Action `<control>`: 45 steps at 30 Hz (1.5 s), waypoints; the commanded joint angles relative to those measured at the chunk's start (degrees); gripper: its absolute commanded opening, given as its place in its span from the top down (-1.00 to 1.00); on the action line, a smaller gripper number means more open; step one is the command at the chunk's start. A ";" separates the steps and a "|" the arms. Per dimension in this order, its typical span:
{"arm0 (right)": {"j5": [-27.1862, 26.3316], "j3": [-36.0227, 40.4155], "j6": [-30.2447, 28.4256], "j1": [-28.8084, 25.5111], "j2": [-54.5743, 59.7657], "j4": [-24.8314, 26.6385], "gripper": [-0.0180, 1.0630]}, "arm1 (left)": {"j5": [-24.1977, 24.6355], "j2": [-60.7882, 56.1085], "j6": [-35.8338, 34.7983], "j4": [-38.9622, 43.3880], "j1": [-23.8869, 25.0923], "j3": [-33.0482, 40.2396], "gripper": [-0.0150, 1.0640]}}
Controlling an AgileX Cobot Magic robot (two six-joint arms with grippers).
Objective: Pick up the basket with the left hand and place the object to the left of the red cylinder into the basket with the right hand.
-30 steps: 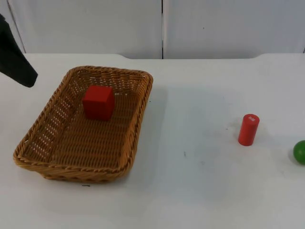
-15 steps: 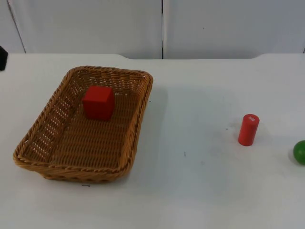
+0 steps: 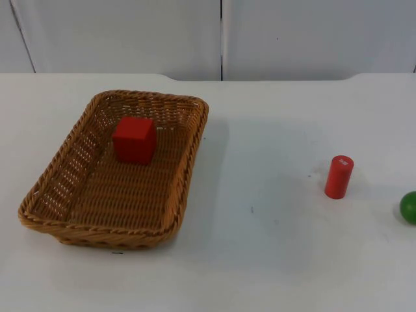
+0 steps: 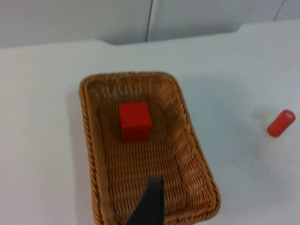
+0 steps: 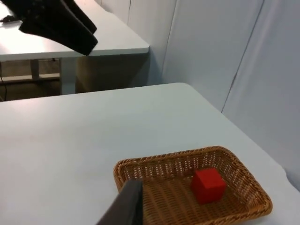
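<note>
The brown wicker basket (image 3: 192, 149) rests on the white table at the left, and a red cube (image 3: 134, 139) lies inside it towards its far end. A red cylinder (image 3: 338, 176) stands upright on the right. My left gripper (image 4: 150, 206) hangs high above the basket (image 4: 89, 136), looking down on the cube (image 4: 135, 121) and the cylinder (image 4: 281, 123). My right gripper (image 5: 126, 206) is held well back from the basket (image 5: 164, 164) and its cube (image 5: 208, 185). The raised left arm (image 5: 56, 21) is in the right wrist view.
A green ball (image 3: 409, 207) sits at the table's right edge, just past the cylinder. White table stretches between basket and cylinder. The grey partition wall (image 3: 221, 36) closes off the back.
The left arm has drawn back from the upper left corner and left the top view. Basket, cube, cylinder and ball have not moved.
</note>
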 commanded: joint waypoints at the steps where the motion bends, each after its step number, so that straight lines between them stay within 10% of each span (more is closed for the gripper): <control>1: -0.87 0.04 0.57 -0.22 -0.30 0.83 -0.78 | -0.33 -2.11 -0.48 -1.12 0.17 0.28 -0.57; 45: 2.62 10.82 0.79 -0.22 -18.52 4.31 -0.78 | 4.78 -29.13 -10.22 7.31 0.17 0.37 -0.57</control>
